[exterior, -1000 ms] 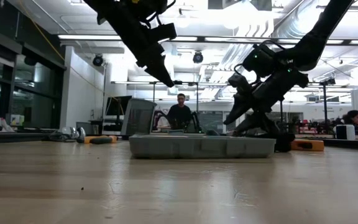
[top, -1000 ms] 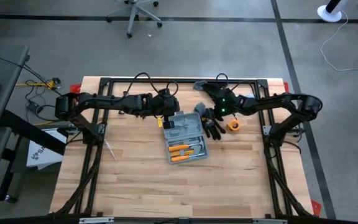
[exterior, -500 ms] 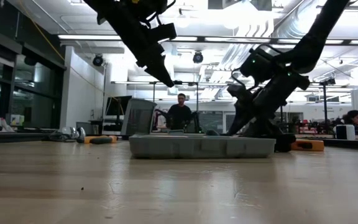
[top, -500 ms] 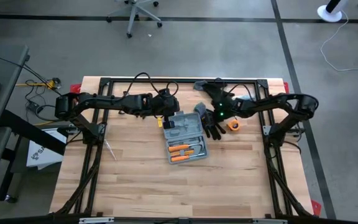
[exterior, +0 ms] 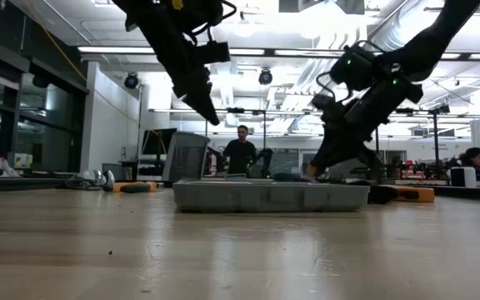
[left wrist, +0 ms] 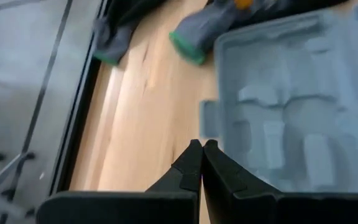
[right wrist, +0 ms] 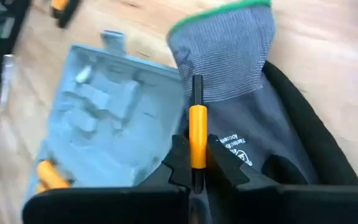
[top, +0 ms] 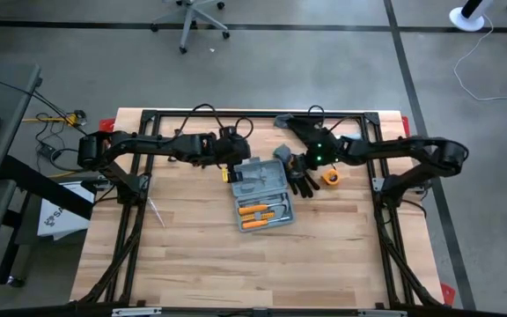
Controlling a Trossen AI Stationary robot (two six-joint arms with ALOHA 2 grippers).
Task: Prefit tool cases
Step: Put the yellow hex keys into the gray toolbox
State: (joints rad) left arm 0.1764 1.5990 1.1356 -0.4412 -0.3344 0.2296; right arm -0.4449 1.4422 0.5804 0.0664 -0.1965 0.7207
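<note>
The grey-blue tool case [top: 262, 195] lies open and flat on the table, with orange-handled tools in its near half; it also shows in the low view [exterior: 269, 196]. My left gripper [left wrist: 202, 152] hovers shut above the table, beside the latch tab [left wrist: 209, 118] of the case's empty half. My right gripper [right wrist: 197, 163] is over a black-and-grey glove [right wrist: 241, 87] lying beside the case's right edge. It is shut on a small orange-handled tool [right wrist: 197, 134]. My right gripper pinches the tool's orange handle [right wrist: 197, 140] between its two fingers. The fingers slant down from the table's right, and the tool lies along them. Its dark shaft [right wrist: 197, 87] sticks out past the fingertips over the glove's grey cuff. Whether it touches the glove I cannot tell.
A second grey glove [top: 284, 121] lies near the table's far edge. An orange round object [top: 330, 177] sits right of the black glove. The near half of the table is bare wood.
My right gripper dipped to the glove, shut on the orange-handled tool and has risen a little with it. My left gripper has tipped slightly further down, staying shut where it was.
</note>
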